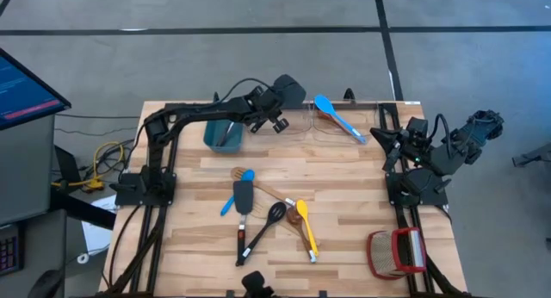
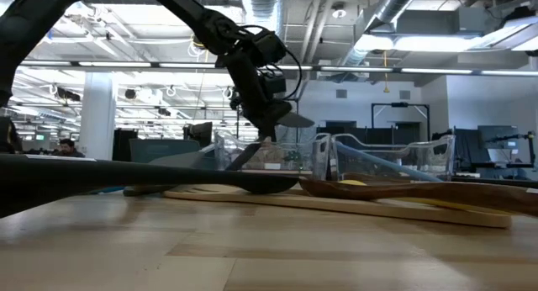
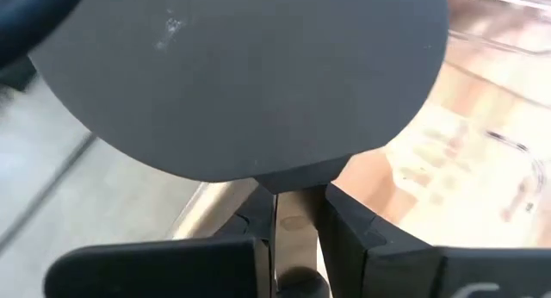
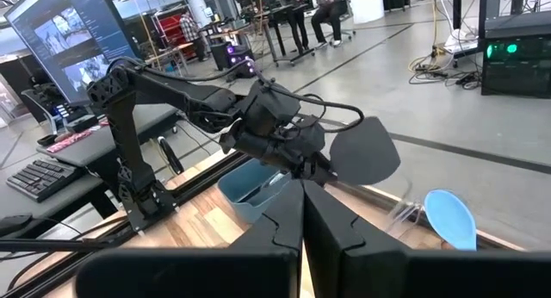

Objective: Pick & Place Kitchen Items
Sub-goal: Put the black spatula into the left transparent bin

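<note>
At upper centre of the overhead frame, the left gripper (image 1: pixel 274 108) clamps the neck of a matte black spatula (image 1: pixel 290 90), its broad rounded blade pointing toward the top right, long axis diagonal, beside the teal bin (image 1: pixel 223 134). The right gripper (image 1: pixel 379 134), fingers pressed together and empty, waits at right.

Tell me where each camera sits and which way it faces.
High: overhead, facing down; both arms, table.
Low: table height, facing across; left arm overhead.
Left wrist: behind its fingers, gripping a black spatula.
Right wrist: behind shut fingers, facing the left arm.
Shared: spatula, blue spoon, teal bin.
</note>
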Controlling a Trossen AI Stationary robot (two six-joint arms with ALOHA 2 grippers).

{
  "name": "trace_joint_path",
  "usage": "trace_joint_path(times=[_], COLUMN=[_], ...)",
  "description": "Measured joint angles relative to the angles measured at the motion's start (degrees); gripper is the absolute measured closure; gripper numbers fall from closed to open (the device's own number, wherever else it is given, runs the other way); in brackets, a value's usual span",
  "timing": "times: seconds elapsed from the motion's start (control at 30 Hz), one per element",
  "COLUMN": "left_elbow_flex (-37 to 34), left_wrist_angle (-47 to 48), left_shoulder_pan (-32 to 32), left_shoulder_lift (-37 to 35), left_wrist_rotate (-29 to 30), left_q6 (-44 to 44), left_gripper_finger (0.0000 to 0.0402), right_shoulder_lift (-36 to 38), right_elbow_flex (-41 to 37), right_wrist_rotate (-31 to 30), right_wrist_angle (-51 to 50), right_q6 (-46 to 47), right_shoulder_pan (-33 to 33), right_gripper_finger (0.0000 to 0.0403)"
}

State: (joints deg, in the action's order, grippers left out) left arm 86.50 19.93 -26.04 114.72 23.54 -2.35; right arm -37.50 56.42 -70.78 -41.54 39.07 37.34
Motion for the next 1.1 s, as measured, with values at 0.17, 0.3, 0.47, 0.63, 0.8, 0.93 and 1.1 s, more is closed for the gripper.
trace_joint_path(times=[0.17,0.3,0.47,0.63,0.8,0.93,1.1], left_elbow_flex=[0.0,0.0,0.0,0.0,0.0,0.0,0.0], left_wrist_angle=[0.5,0.4,0.2,0.0,-0.3,-0.3,-0.4], left_shoulder_pan=[0.0,-0.1,0.0,0.1,0.1,0.1,0.1], left_shoulder_lift=[0.0,0.0,0.0,0.0,0.0,0.0,0.0], left_wrist_rotate=[-1.4,-2.8,-2.9,-3.0,-4.3,-6.0,-6.1], left_q6=[1.2,1.2,1.3,1.2,1.2,1.2,1.2], left_gripper_finger=[0.0358,0.0356,0.0352,0.0336,0.0318,0.0306,0.0294], right_shoulder_lift=[0.0,0.0,0.0,0.0,0.0,0.0,0.0], right_elbow_flex=[0.0,0.0,0.0,0.0,0.0,0.0,0.0], right_wrist_rotate=[0.0,0.0,0.0,0.0,0.0,0.0,0.0], right_wrist_angle=[0.0,0.0,0.0,0.0,0.0,0.0,0.0], right_q6=[0.0,0.0,0.0,0.0,0.0,0.0,0.0], right_shoulder_pan=[0.0,0.0,0.0,0.0,0.0,0.0,0.0], right_gripper_finger=[0.0403,0.0403,0.0403,0.0403,0.0403,0.0403,0.0403])
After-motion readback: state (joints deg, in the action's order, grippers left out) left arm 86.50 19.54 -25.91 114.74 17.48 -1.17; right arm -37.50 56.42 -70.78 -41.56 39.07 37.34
